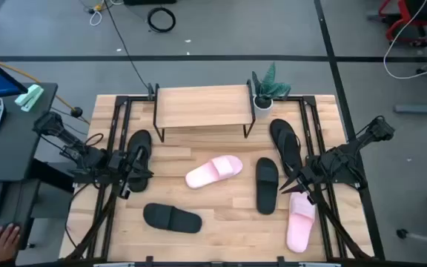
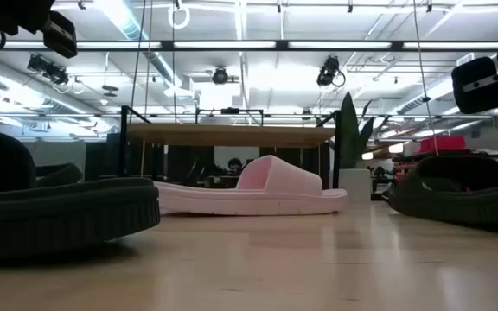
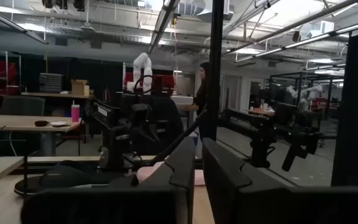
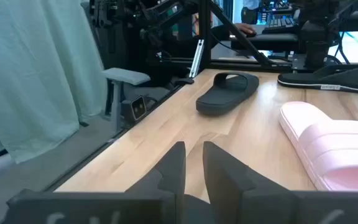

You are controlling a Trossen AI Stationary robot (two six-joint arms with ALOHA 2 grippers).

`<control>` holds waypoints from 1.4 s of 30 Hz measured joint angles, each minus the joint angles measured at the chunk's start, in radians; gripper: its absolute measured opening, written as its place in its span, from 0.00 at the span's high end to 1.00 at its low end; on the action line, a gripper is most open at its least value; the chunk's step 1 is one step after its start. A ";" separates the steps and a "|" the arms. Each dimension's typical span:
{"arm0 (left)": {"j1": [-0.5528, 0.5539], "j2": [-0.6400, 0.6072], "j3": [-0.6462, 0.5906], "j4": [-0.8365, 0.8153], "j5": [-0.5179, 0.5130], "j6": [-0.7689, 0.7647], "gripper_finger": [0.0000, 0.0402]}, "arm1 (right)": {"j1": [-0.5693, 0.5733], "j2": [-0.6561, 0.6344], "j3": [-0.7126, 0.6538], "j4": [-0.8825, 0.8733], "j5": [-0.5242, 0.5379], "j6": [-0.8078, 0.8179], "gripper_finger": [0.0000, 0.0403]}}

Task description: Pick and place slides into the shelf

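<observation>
The shelf (image 1: pixel 202 107) stands at the table's far middle, its plank top bare. One pink slide (image 1: pixel 213 172) lies mid-table, also seen in the low view (image 2: pixel 258 194). The other pink slide (image 1: pixel 300 220) lies near the right front. A black slide (image 1: pixel 267 184) lies right of centre and another black slide (image 1: pixel 171 217) near the front. One flip-flop (image 1: pixel 138 148) lies far left and another flip-flop (image 1: pixel 284 141) far right. My left gripper (image 1: pixel 145 172) hovers shut beside the left flip-flop. My right gripper (image 1: pixel 286 185) hovers part open beside the black slide, its fingers (image 4: pixel 173 165) over bare wood.
A potted plant (image 1: pixel 269 89) stands at the shelf's right end. Black frame rails (image 1: pixel 117 133) run along both table sides. A desk with a keyboard lies off the left edge, where a person's hand (image 1: pixel 2 241) shows. Bare wood lies in front of the shelf.
</observation>
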 joint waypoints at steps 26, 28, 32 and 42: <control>0.000 0.000 0.000 0.000 0.000 0.000 0.90 | 0.000 0.000 0.000 0.000 0.000 0.000 0.84; 0.000 0.000 0.000 0.000 0.000 0.000 0.90 | 0.000 0.000 0.000 0.000 0.000 0.000 0.84; 0.000 0.000 0.000 0.000 0.000 0.000 0.91 | 0.000 0.000 0.000 0.000 0.000 0.000 0.84; 0.000 0.000 0.000 0.000 0.000 0.000 0.92 | 0.000 0.000 0.000 0.000 0.000 0.000 0.84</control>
